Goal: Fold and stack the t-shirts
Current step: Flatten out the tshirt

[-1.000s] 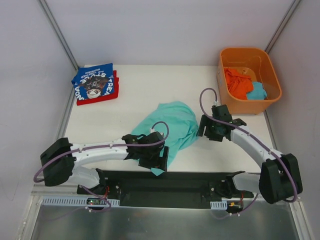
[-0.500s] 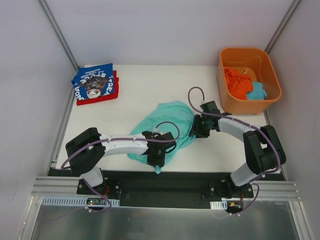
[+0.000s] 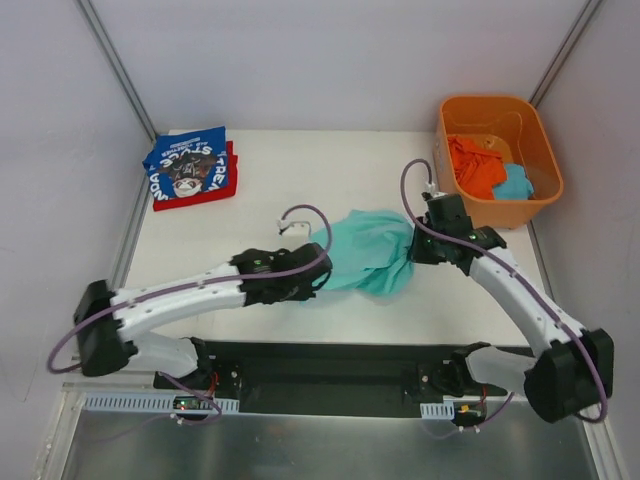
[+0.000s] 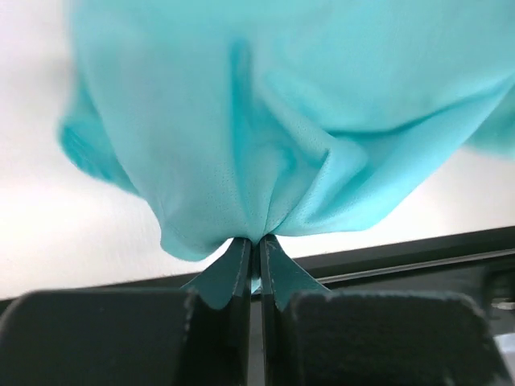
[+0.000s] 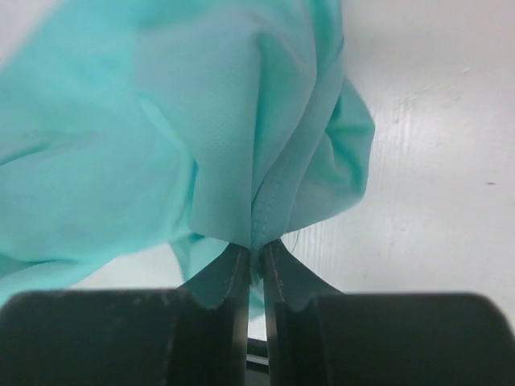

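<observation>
At the far left of the white bench (image 3: 270, 190) my pile sits: the folded royal-blue t-shirt with white lettering (image 3: 188, 168) on top of the folded red t-shirt (image 3: 205, 193). I judge I'm spreading the third shirt ahead of its fold. My left gripper (image 4: 256, 243) is pinched closed on a bunched edge of the plain mint-teal cloth t-shirt (image 3: 368, 262), which stretches between both arms over the bench's middle. My right gripper (image 5: 256, 251) is clamped tight on the opposite edge, near the rigid orange plastic tub (image 3: 548, 192). Next I'd need to draw the two apart evenly and lay the cloth flat.
</observation>
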Controlling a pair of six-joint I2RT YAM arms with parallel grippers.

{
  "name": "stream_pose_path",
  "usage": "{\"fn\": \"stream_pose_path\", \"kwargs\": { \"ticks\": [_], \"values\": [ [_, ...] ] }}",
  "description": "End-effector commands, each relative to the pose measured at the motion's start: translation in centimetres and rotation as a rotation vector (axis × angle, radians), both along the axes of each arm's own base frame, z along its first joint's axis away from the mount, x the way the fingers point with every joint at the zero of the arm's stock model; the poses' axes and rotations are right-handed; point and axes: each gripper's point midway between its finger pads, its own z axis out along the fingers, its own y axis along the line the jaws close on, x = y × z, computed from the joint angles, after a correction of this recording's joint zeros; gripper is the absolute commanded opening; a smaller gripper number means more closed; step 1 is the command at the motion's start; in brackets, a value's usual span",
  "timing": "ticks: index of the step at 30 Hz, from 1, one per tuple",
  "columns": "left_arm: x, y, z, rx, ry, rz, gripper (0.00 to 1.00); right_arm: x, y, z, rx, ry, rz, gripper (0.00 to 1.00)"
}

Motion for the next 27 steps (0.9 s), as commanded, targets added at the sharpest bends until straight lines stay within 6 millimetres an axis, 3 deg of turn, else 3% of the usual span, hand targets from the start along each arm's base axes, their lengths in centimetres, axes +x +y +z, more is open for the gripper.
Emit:
{"fn": "stream_pose_path", "kwargs": {
  "ticks": [1,3,5,8,11,15,18,20,23,26,27],
  "values": [
    [3.8,5.1,12.3,-0.107,-0.388,0.117,0.0,-1.3,-3.2,8.7,-0.087,-0.208,0.011,0.11],
    [4.1,8.0,17.6,-0.187,-0.532,0.175,0.0,-2.5,-3.8,11.1,-0.096,-0.249,0.044,0.11],
    [3.8,10.6,21.1,-0.246,-0.625,0.215,0.0,-3.5,-4.3,16.0,-0.065,-0.373,0.046,0.11],
    [2.8,13.0,25.1,-0.349,-0.707,0.215,0.0,-6.2,-4.2,21.8,0.015,-0.538,0.107,0.13],
    [1.3,13.5,28.6,-0.494,-0.766,0.132,0.0,-9.7,-3.5,26.7,0.136,-0.694,0.193,0.13],
    [-0.9,13.1,31.6,-0.622,-0.819,-0.022,0.0,-14.1,-2.5,31.6,0.266,-0.843,0.313,0.16],
    [-1.3,13.5,32.7,-0.645,-0.842,-0.043,0.0,-15.3,-2.0,33.6,0.314,-0.883,0.351,0.17],
    [-0.8,13.1,32.5,-0.621,-0.841,-0.035,0.0,-14.9,-1.9,33.8,0.315,-0.878,0.345,0.17],
    [1.6,12.4,31.0,-0.484,-0.837,0.055,0.0,-12.0,-1.9,32.2,0.269,-0.797,0.277,0.17],
    [4.7,11.5,27.6,-0.293,-0.797,0.206,0.0,-7.0,-1.9,28.7,0.177,-0.653,0.176,0.16],
    [5.2,10.6,26.1,-0.254,-0.755,0.203,0.0,-4.1,-2.4,26.8,0.103,-0.59,0.101,0.17]
  ]
}}
